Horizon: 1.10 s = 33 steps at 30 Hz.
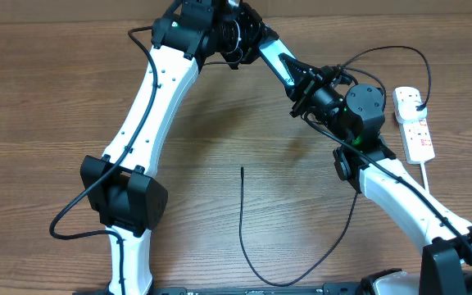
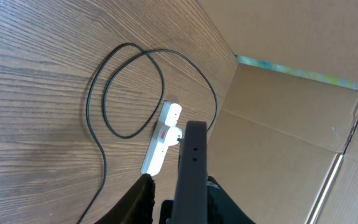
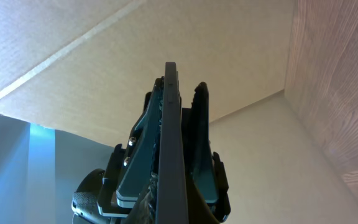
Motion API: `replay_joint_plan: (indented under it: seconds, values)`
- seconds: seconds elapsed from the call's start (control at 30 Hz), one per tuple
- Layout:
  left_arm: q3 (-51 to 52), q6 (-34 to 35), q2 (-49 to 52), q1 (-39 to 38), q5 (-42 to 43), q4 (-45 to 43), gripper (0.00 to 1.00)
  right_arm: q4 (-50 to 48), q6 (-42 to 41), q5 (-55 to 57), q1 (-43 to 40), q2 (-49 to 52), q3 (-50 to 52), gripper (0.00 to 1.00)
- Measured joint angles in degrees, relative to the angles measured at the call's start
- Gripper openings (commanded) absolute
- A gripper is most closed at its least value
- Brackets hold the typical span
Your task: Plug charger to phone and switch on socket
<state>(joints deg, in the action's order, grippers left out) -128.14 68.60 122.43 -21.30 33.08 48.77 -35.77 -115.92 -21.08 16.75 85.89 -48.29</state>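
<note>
Edge-on at the right wrist lens, the phone (image 3: 169, 143) sat clenched in the right pincer (image 3: 174, 162). From the left wrist, it stood between the left pincer's (image 2: 180, 190) fingers; I could not tell whether they gripped. Beyond lay the socket (image 2: 159, 146) and the looping charger (image 2: 98, 112) on the worktop (image 2: 30, 74). Overhead, both pincers met apart from the socket.

Wood-grain table (image 1: 47, 90), cardboard walls (image 2: 291, 118)
</note>
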Motion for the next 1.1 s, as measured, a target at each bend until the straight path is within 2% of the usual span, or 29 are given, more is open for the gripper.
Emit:
replay_joint_plan:
  seconds: [0.1, 0.47, 0.57, 0.67, 0.8, 1.1]
  values:
    - [0.0, 0.02, 0.0, 0.0, 0.15, -0.02, 0.17, 0.44, -0.02, -0.5, -0.02, 0.0, 0.0, 0.04]
    - [0.0, -0.17, 0.0, 0.0, 0.24, 0.02, 0.14, 0.85, -0.04, -1.14, -0.17, 0.0, 0.0, 0.05]
    - [0.0, -0.15, -0.02, 0.0, 0.35, 0.04, 0.11, 0.83, 0.0, -1.14, -0.17, 0.0, 0.0, 0.13]
    - [0.02, -0.13, -0.02, 0.0, 0.35, 0.11, 0.06, 0.7, 0.0, -1.16, -0.24, 0.0, 0.0, 0.16]
    - [0.04, -0.17, 0.0, 0.0, 0.35, 0.11, 0.06, 0.7, 0.0, -1.53, -0.24, 0.0, 0.0, 0.19]
    - [0.07, -0.22, 0.0, 0.0, 0.15, 0.11, 0.04, 0.72, -0.02, -2.51, -0.22, 0.0, 0.0, 0.48]
